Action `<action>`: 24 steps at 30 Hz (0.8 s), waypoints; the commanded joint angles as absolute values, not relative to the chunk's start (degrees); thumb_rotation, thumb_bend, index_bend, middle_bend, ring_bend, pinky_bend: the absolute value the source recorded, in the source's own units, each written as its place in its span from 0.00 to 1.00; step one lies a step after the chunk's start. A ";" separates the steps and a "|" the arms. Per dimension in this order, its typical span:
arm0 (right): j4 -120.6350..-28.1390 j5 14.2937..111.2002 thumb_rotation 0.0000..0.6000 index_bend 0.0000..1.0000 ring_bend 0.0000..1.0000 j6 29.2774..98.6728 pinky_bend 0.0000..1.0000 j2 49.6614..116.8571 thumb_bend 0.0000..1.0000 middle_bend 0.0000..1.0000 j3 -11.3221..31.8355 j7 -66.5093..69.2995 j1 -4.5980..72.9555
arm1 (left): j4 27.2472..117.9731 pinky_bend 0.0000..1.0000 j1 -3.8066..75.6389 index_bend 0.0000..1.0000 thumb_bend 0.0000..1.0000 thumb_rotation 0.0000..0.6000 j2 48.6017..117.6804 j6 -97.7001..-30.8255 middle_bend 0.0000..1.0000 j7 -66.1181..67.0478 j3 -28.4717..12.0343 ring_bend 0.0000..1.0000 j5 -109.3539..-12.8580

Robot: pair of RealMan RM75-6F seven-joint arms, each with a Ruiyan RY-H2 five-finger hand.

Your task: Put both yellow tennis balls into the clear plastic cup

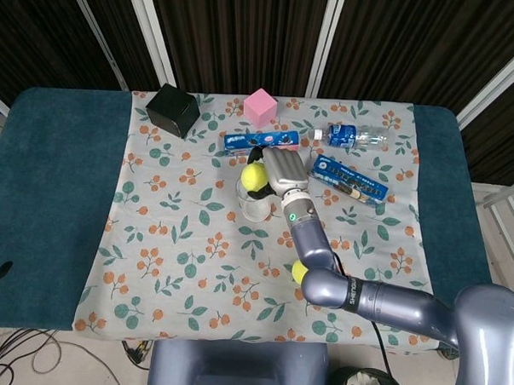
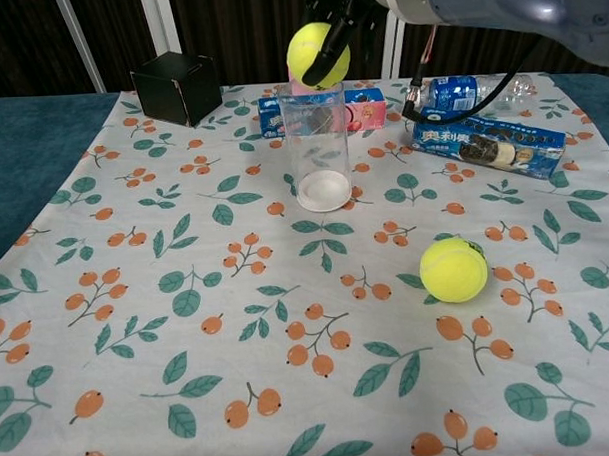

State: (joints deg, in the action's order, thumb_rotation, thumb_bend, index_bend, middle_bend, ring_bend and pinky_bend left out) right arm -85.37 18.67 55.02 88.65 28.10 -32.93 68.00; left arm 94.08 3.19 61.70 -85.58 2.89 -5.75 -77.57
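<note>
My right hand (image 1: 280, 170) holds a yellow tennis ball (image 2: 316, 54) just above the mouth of the clear plastic cup (image 2: 316, 148), which stands upright on the floral cloth. In the head view that ball (image 1: 255, 176) sits over the cup (image 1: 252, 201). The hand (image 2: 349, 3) reaches in from the upper right in the chest view. The second yellow tennis ball (image 2: 453, 269) lies on the cloth to the right and nearer; in the head view it (image 1: 299, 272) is partly hidden by my right arm. My left hand is just visible at the far left edge of the head view.
A black box (image 1: 173, 109) and a pink cube (image 1: 260, 106) stand at the back. A blue cookie pack (image 2: 357, 108), a blue snack box (image 2: 488, 146) and a lying water bottle (image 2: 460, 91) sit behind and right of the cup.
</note>
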 commanded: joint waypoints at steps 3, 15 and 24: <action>-85.68 16.23 1.00 0.22 0.18 54.50 0.02 88.06 0.29 0.12 26.80 -34.59 68.84 | 94.06 0.08 3.18 0.07 0.12 1.00 61.75 -85.63 0.00 3.14 -5.71 0.00 -77.62; -89.25 12.45 1.00 0.09 0.15 54.52 0.02 84.26 0.23 0.06 26.79 -35.50 70.58 | 93.98 0.08 3.03 0.07 0.12 1.00 61.81 -85.81 0.00 3.30 -5.90 0.00 -77.25; -101.89 19.98 1.00 0.09 0.15 61.33 0.02 73.89 0.23 0.06 24.64 -33.78 64.19 | 94.17 0.08 3.11 0.07 0.12 1.00 62.03 -85.57 0.00 4.06 -5.73 0.00 -77.31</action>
State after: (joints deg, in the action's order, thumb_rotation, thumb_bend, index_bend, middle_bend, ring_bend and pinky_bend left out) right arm -97.01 16.53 58.69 77.80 26.17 -34.60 67.42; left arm 94.14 3.11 62.00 -85.56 4.03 -5.75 -77.26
